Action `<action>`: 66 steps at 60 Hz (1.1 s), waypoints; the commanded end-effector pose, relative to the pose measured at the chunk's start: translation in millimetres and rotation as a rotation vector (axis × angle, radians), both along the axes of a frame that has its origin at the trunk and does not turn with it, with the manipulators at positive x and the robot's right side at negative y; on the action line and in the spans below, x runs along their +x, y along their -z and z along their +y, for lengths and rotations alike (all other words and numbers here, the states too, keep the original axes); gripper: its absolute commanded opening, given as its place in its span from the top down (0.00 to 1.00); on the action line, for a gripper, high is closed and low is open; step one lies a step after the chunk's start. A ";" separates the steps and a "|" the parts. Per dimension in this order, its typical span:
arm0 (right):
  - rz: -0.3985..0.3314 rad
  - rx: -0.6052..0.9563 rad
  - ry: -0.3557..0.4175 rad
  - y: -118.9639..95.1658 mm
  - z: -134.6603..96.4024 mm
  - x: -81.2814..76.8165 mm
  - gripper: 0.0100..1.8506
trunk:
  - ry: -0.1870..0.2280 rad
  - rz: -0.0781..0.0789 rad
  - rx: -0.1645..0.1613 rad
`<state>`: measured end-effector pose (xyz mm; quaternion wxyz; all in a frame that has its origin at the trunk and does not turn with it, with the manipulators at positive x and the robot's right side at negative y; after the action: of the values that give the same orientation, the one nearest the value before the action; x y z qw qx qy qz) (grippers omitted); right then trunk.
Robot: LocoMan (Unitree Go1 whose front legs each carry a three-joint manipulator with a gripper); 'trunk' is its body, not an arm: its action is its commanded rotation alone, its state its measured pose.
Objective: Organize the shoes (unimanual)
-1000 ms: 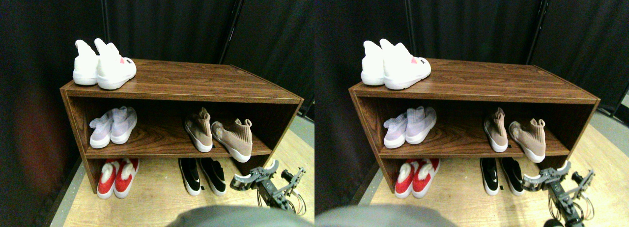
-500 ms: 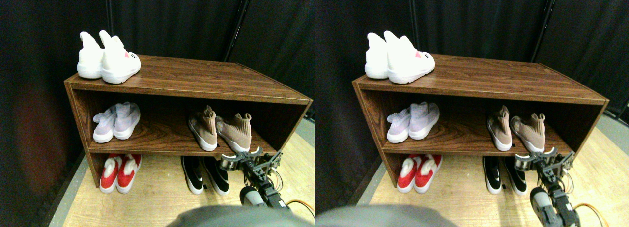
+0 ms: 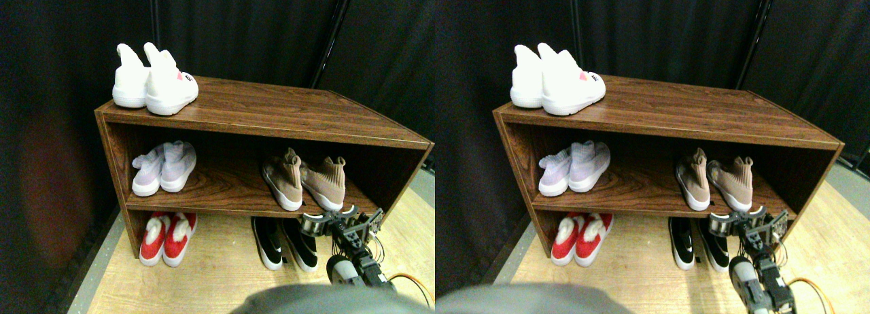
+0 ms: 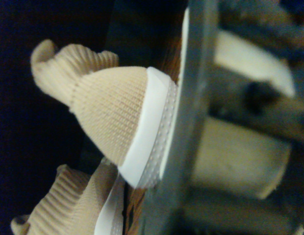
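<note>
Two tan knit shoes stand on the middle shelf at the right, the left one [image 3: 282, 181] and the right one [image 3: 325, 183] close side by side, toes toward me. My right gripper [image 3: 336, 219] is at the shelf's front edge just below the right shoe's toe, jaws spread open and holding nothing. In the wrist view that tan toe [image 4: 113, 107] with its white sole sits right against the dark jaw frame, and the other tan shoe [image 4: 68, 205] is beside it. A black slip-on pair [image 3: 282, 242] stands on the floor under the shelf, just left of the gripper.
The brown wooden rack [image 3: 272, 110] carries a white pair [image 3: 155, 83] on its top at the left. A pale lavender pair [image 3: 163, 168] is on the middle shelf at the left, and a red pair [image 3: 163, 238] on the floor below it. Black curtains hang behind.
The gripper has moved in to the middle shelf's front edge and left, up to the right tan shoe's toe. That shoe now looks closer to its mate. The camera shifted slightly.
</note>
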<state>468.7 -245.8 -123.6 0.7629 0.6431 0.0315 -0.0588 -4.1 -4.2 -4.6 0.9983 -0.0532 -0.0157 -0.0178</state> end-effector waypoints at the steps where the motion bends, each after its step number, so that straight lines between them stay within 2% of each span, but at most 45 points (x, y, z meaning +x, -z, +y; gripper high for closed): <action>1: -0.045 -0.014 -0.010 -12.3 4.0 -6.7 0.11 | 0.000 0.019 -0.016; 3: -0.066 -0.023 -0.040 -14.1 4.8 -10.2 0.11 | 0.001 0.020 -0.015; 11: -0.104 -0.035 -0.083 -21.5 6.2 -25.7 0.14 | 0.005 0.023 -0.012; 23: -0.141 -0.097 -0.137 -33.6 -0.9 -48.6 0.11 | 0.014 0.019 -0.006; 33: -0.168 -0.084 -0.116 -39.9 -12.9 -66.1 0.16 | 0.014 0.019 -0.006; 34: -0.169 -0.076 -0.118 -41.3 -14.9 -67.6 0.19 | 0.022 0.012 -0.003; 45: -0.212 -0.152 -0.088 -53.5 -28.4 -74.5 0.28 | 0.026 0.003 -0.001; 50: -0.228 -0.188 -0.068 -61.5 -36.4 -71.6 0.40 | 0.025 0.002 0.000; 54: -0.236 -0.191 -0.040 -68.7 -43.2 -66.5 0.61 | 0.023 0.001 -0.002; 55: -0.236 -0.191 -0.040 -68.7 -43.2 -66.5 0.61 | 0.022 0.001 -0.002; 57: -0.242 -0.186 -0.023 -71.2 -45.6 -64.2 0.72 | 0.021 0.000 -0.002; 59: -0.248 -0.179 0.010 -75.3 -48.0 -60.9 0.85 | 0.020 -0.001 -0.003; 61: -0.254 -0.198 0.037 -78.0 -50.0 -57.9 0.92 | 0.019 0.000 -0.003; 64: -0.258 -0.195 0.066 -80.2 -51.9 -54.6 0.97 | 0.018 0.000 -0.003; 66: -0.268 -0.222 0.101 -83.2 -54.2 -51.3 0.97 | 0.016 -0.002 -0.004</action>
<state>412.6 -295.2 -47.4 0.8182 0.5699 -0.0759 -0.0018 -0.5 -4.4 -4.7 0.9985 -0.0444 -0.0134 -0.0274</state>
